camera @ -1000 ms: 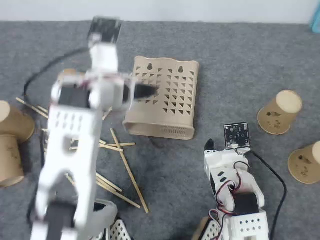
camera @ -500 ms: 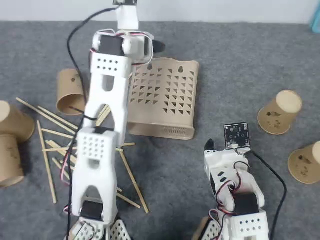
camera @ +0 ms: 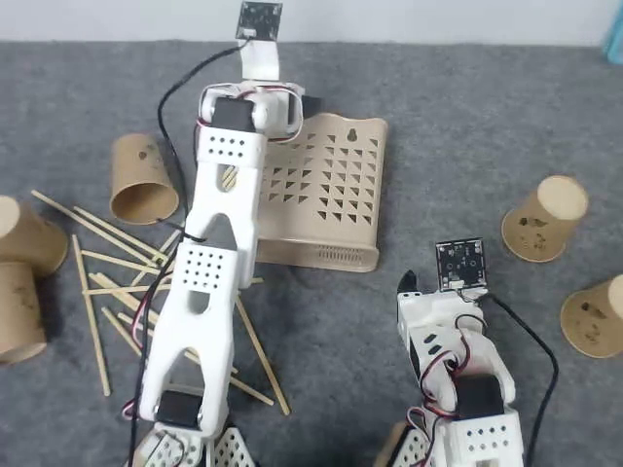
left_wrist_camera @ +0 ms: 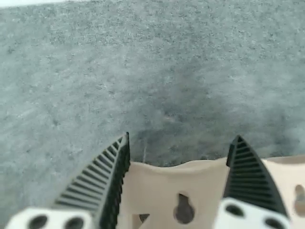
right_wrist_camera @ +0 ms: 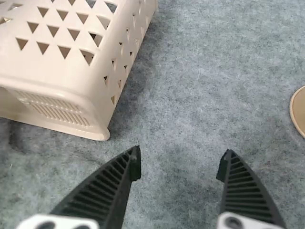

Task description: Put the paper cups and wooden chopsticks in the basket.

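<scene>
The beige perforated basket [camera: 326, 190] lies in the middle of the grey carpet. My left arm stretches over its far left corner, and the left gripper [camera: 304, 100] is open and empty just past the far rim [left_wrist_camera: 181, 191]. Several wooden chopsticks [camera: 117, 272] lie scattered left of the basket. Paper cups lie on their sides: one [camera: 141, 180] near the basket's left, two [camera: 19, 277] at the left edge; two on the right [camera: 545, 219] [camera: 594, 316] stand upside down. My right gripper [right_wrist_camera: 181, 152] is open and empty, low over the carpet near the basket's front right corner [right_wrist_camera: 71, 62].
The right arm's body [camera: 458, 379] sits at the front right with its cable trailing beside it. Bare carpet lies between the basket and the right cups. A cup's rim [right_wrist_camera: 299, 112] shows at the edge of the right wrist view.
My left arm has swung away from the chopstick pile and stretched out toward the basket's far left corner. The right arm has kept still.
</scene>
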Robot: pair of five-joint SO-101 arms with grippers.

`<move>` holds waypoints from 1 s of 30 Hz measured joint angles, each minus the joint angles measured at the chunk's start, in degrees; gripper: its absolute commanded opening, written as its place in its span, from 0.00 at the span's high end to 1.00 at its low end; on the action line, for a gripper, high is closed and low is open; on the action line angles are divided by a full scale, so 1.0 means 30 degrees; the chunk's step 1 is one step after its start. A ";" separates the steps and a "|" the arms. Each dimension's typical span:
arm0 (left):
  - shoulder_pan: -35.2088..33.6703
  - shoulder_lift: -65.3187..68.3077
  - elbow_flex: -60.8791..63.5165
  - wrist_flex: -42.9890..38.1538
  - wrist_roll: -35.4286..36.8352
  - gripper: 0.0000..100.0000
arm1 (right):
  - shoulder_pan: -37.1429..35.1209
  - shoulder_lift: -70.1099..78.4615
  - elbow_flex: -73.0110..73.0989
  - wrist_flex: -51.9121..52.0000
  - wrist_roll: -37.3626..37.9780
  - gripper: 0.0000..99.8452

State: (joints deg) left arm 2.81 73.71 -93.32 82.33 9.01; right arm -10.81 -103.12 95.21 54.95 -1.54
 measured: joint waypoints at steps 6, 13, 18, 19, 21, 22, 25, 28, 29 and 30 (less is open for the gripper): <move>-0.0527 -0.2403 -0.0147 0.4923 0.0000 0.76 | 0.0000 0.0000 0.0000 0.0000 0.0000 0.73; -0.2872 -0.7853 0.0176 0.5451 -0.0234 0.99 | 0.0000 0.0000 0.0000 0.0000 0.0000 0.73; -0.3575 -1.3128 0.4982 0.5451 -0.0674 0.99 | 0.0000 0.0000 0.0000 0.0000 0.0000 0.73; -0.3575 -1.4535 0.6535 0.5451 -0.0791 0.99 | 0.0000 0.0000 0.0000 0.0000 0.0000 0.75; -0.3370 -1.7582 0.9993 0.5451 -0.1026 0.99 | 0.0000 0.0000 0.0000 0.0000 0.0000 0.81; -0.3282 -1.9165 1.1868 0.5451 -0.1055 0.99 | 0.0000 0.0000 0.0000 0.0000 0.0000 0.84; -0.2696 -2.4352 1.7465 0.5451 -0.1231 0.99 | 0.0000 0.0000 0.0000 0.0000 0.0000 0.94; -0.2432 -2.9392 2.3033 0.4484 -0.1377 0.99 | -0.0029 0.0000 0.0000 -0.0088 0.0000 0.99; -0.2520 -3.0974 2.4850 0.3897 -0.1377 0.98 | -0.0205 0.0000 0.0000 -0.0117 0.0000 0.99; -0.2608 -3.2498 2.6784 0.3311 -0.1377 0.98 | -0.0557 0.0000 0.0000 -0.0117 0.0000 0.99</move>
State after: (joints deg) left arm -5.01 -23.78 -12.97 92.26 4.88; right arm -12.48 -103.12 95.21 54.59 -1.54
